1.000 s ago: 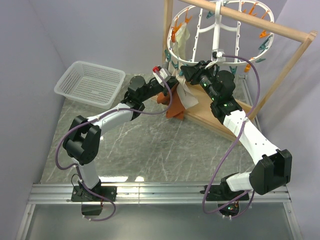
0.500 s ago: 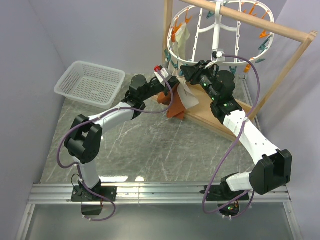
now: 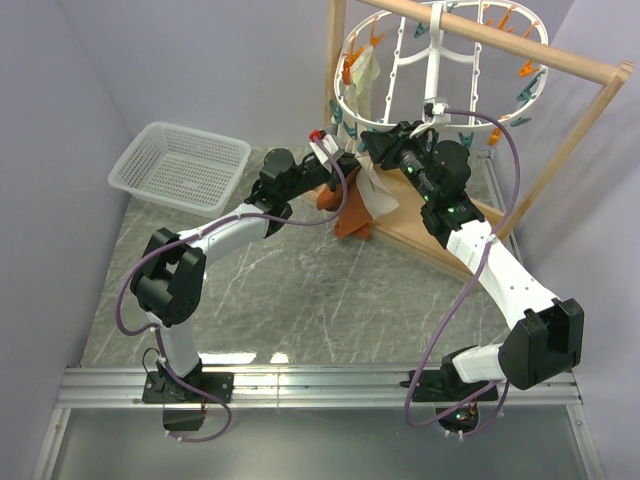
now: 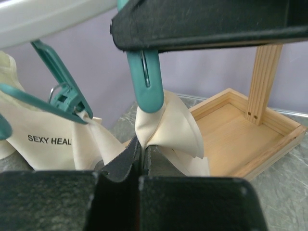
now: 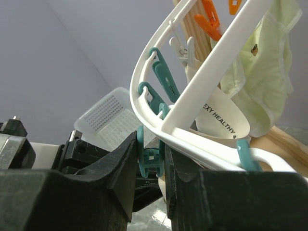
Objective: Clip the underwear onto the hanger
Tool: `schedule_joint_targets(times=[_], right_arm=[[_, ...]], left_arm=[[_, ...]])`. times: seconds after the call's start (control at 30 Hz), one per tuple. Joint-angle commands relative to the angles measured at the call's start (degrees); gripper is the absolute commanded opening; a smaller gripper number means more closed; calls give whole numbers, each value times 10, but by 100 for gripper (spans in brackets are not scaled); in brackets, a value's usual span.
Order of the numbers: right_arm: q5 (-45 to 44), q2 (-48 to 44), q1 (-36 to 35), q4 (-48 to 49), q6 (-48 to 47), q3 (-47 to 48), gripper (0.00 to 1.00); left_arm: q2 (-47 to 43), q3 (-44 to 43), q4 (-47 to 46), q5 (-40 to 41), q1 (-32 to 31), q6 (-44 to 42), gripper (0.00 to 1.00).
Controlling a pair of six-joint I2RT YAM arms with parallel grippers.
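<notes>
The underwear (image 3: 352,218), rust-orange with a cream waistband (image 4: 175,130), hangs below the near-left rim of the white hanger (image 3: 432,70). My left gripper (image 3: 338,166) is shut on a fold of the waistband (image 4: 142,145) and holds it up against the lower end of a teal clothespin (image 4: 144,82). My right gripper (image 3: 372,143) is shut on that clothespin's handles (image 5: 151,155), just under the hanger ring (image 5: 192,96). Further left, another teal clothespin (image 4: 65,96) grips the printed stretch of waistband. I cannot tell whether the squeezed pin bites the fabric.
The hanger hangs from the rod of a wooden frame (image 3: 520,45), whose base tray (image 4: 240,134) lies under the underwear. A pale cream cloth (image 5: 264,82) is pinned at the ring's far left, with orange pins (image 5: 211,17) nearby. A white basket (image 3: 180,165) sits at back left.
My left wrist has barely moved, with the waistband in it. The right arm has stayed still on the clothespin.
</notes>
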State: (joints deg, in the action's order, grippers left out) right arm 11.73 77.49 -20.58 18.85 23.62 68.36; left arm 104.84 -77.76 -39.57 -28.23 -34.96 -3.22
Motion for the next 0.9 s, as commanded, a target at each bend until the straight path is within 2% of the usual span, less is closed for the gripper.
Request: schedule_joint_targets(times=[0.0,0.87], right_arm=[[36,3,2,29,5,22,0],[35,-1,1,33,-12,14,0]], left_arm=[[-3,-32,-24,-17,1,16,0],[-15,-32,-42,-33,0,52,0]])
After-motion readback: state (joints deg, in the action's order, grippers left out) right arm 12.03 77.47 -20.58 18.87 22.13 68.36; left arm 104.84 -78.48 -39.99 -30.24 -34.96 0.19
